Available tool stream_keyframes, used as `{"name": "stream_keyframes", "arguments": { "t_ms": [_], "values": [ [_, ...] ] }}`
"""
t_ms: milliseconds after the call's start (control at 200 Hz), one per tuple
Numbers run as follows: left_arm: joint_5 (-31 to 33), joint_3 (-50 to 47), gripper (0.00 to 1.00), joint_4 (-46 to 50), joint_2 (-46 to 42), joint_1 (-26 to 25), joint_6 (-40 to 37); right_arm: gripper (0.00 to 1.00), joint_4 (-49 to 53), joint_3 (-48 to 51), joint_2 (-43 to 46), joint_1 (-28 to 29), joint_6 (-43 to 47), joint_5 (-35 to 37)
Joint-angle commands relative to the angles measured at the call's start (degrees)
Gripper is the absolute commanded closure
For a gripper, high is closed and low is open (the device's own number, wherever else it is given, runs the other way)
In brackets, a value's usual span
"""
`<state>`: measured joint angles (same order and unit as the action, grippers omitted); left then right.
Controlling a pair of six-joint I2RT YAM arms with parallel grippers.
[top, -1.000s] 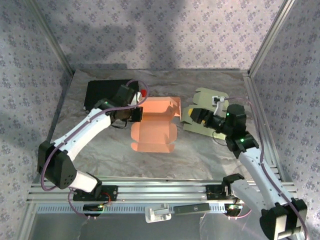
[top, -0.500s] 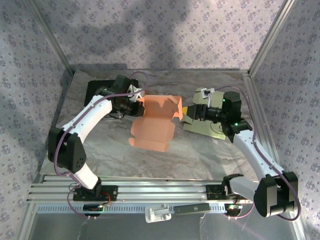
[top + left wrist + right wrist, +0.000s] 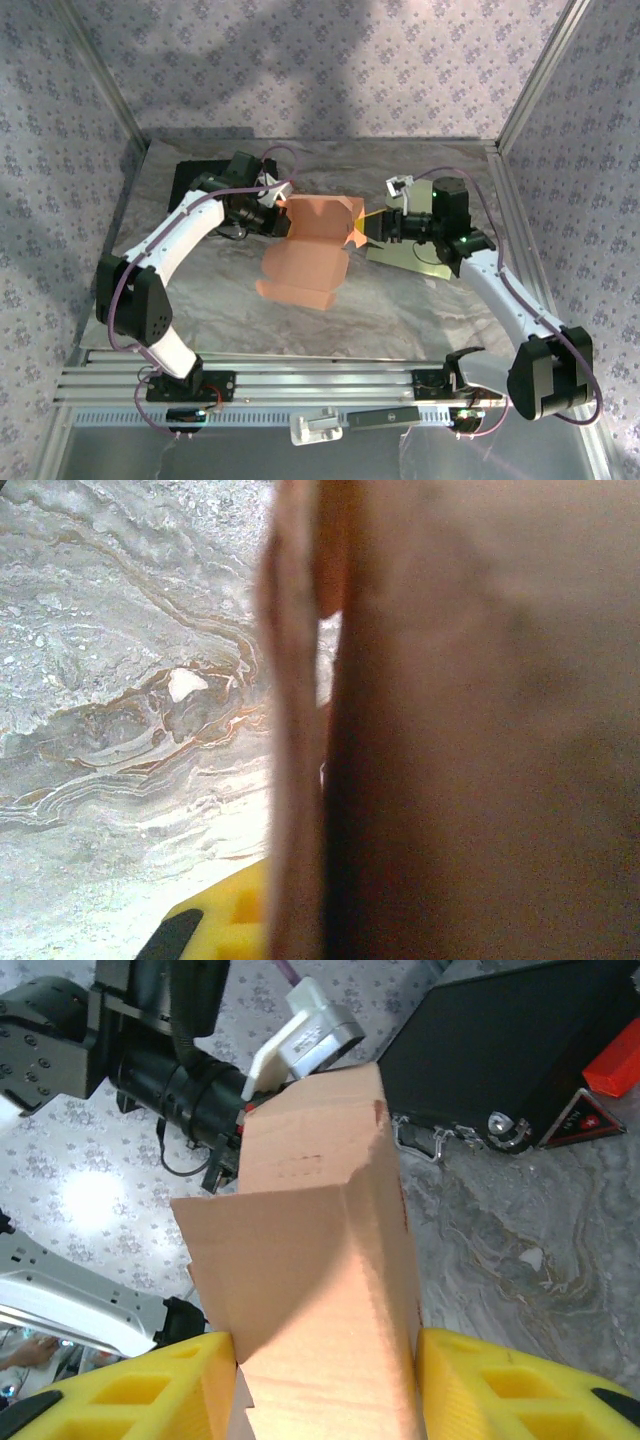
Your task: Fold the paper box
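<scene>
From above, the orange paper box lies in the middle of the marbled worktop, its lid flap open toward the arms; the left claw is at the box's back left corner, pressed together on the card edge; the right claw is at the box's right end, a yellow finger showing against the orange; a black case sits at the back left, behind the left arm; a pale flat sheet of card lies under the right arm, just beside the box.

At the left wrist, blurred orange card takes up the right side, one edge of it running down the middle; the grey veined worktop shows to the left, and a bit of yellow finger sits at the bottom, touching that edge.

At the right wrist, the two yellow fingers stand spread to either side of the box's upright end, and the card takes up the whole gap between them; whether they press on it I cannot tell; beyond, the black case carries a red piece.
</scene>
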<state>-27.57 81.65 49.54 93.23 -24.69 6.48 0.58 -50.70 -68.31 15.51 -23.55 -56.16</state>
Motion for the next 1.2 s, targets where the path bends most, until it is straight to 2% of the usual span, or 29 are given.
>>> {"name": "stream_keyframes", "arguments": {
  "t_ms": [0,320,590,775,979,1194],
  "values": [
    [-1.10,1.22,1.00,1.26,-0.23,0.47,-0.84,0.49,2.47,-2.74,-0.31,0.70,2.35,0.67],
    [0.40,1.23,1.00,0.42,-0.77,0.34,0.99,0.48,8.03,-5.01,-0.35,3.74,5.40,6.34],
    [3.14,0.97,1.00,0.56,-1.99,0.08,2.65,0.44,14.29,-7.91,1.23,6.92,8.61,16.37],
    [3.54,0.87,1.00,0.65,-2.25,0.12,2.75,0.42,15.50,-8.91,1.90,7.04,9.17,13.54],
    [3.48,1.06,1.00,0.93,-1.98,0.08,2.57,0.39,15.45,-9.32,-0.73,6.51,9.40,6.61],
    [3.91,1.23,1.00,0.92,-1.69,0.15,2.83,0.38,15.42,-10.24,-1.65,6.75,9.22,4.55]
  ]
}}
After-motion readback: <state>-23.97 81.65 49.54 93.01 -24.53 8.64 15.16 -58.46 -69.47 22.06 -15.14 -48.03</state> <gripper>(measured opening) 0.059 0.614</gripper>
